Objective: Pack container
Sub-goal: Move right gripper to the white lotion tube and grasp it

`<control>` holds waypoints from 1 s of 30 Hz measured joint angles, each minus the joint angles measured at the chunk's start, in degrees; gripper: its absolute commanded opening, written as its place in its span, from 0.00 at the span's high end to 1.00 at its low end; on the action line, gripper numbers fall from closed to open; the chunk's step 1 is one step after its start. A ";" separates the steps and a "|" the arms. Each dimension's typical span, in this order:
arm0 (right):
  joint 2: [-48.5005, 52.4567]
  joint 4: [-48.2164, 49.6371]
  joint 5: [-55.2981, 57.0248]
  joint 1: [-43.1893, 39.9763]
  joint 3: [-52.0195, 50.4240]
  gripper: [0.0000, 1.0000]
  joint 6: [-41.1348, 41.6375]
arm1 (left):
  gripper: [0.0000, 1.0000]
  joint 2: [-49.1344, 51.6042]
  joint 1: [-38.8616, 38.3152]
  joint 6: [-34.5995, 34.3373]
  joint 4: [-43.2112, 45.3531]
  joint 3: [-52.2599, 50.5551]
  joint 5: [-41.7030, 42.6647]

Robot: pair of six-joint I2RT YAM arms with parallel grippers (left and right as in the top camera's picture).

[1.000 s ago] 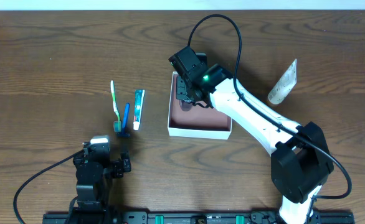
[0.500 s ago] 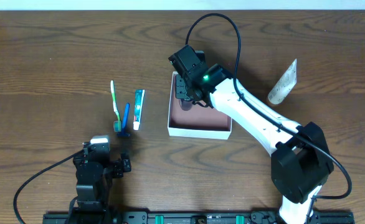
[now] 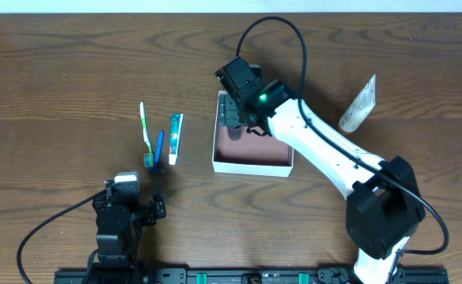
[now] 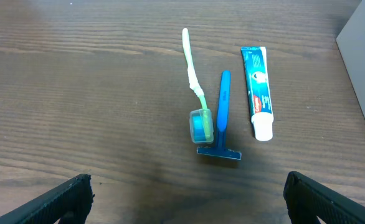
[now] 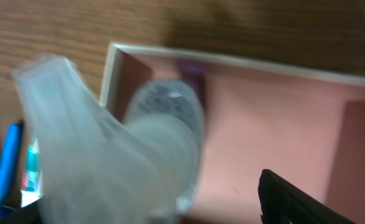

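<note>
The container [image 3: 251, 165] is a square box with white walls and a reddish-brown inside, right of the table's middle; it also shows in the right wrist view [image 5: 276, 118]. My right gripper [image 3: 232, 114] hangs over its far left part with its jaws apart. A blurred translucent whitish pump bottle stands just under the jaws, against the container's left wall, clear of the one finger that shows. My left gripper [image 4: 185, 202] is open and empty, low over the table near the front edge. Before it lie a green toothbrush [image 4: 194, 81], a blue razor [image 4: 222, 118] and a toothpaste tube [image 4: 257, 87].
A white tube stands on its cap on the wooden table to the right of the container. The right arm reaches across the container's right side. A cable loops behind it at the far side.
My right gripper has shifted slightly to the right over the container. The left arm and the toiletries have not moved.
</note>
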 measured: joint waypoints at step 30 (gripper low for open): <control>-24.81 -20.09 4.81 -32.04 0.90 0.24 -15.04 | 0.02 0.00 0.00 0.00 0.00 0.00 0.02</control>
